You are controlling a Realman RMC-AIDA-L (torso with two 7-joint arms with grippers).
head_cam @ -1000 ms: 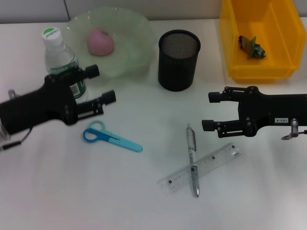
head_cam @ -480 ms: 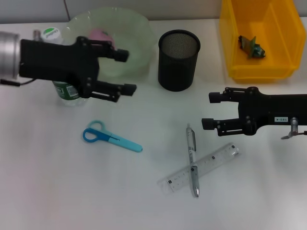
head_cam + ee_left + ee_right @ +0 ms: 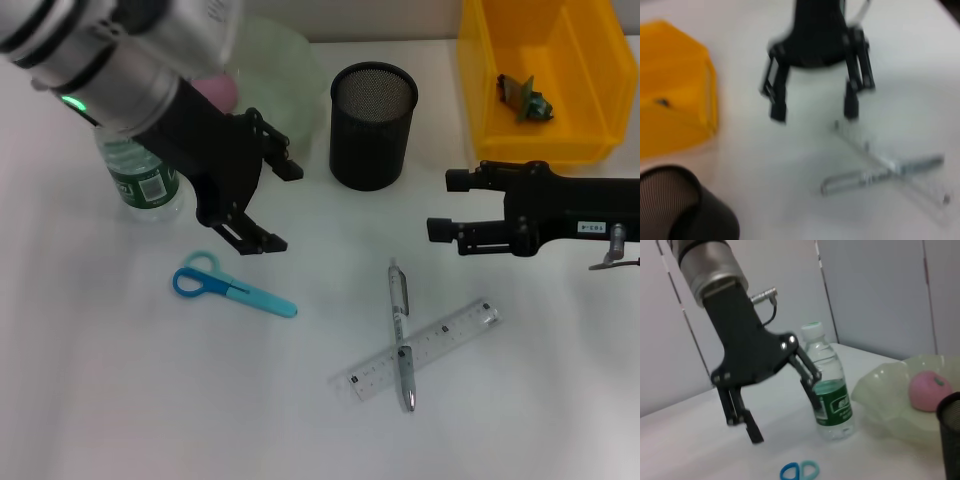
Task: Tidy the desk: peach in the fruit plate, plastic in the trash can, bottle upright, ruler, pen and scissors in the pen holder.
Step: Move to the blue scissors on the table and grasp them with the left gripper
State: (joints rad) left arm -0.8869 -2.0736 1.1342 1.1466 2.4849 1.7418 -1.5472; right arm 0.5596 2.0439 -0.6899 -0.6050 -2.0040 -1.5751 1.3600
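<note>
Blue scissors [image 3: 232, 287] are lying flat on the white desk [image 3: 150, 400], just below the left gripper [image 3: 265, 205], which is hovering above them with fingers spread and holding nothing. Beside it, the bottle [image 3: 140, 175] is standing upright. The right gripper [image 3: 440, 205], also spread and empty, is hanging above the pen [image 3: 400, 330] crossing the ruler [image 3: 420, 350].
</note>
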